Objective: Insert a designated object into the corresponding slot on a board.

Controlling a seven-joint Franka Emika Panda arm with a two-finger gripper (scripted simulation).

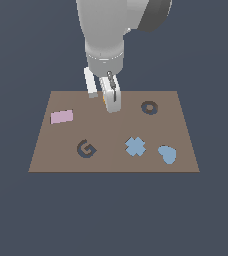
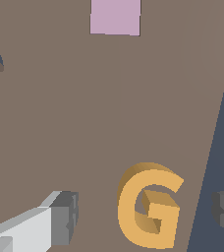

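gripper (image 2: 146, 216) open | orange G piece (image 2: 148, 206) between fingers | untouched

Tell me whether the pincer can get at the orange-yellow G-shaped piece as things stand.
Probably yes. The pincer is open, with its grey fingertips on either side of the orange-yellow G-shaped piece on the brown board, and nothing lies between them.

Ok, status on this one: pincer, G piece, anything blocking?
Pincer open, straddling orange G piece, not gripped. G slot empty. Nothing in the way.
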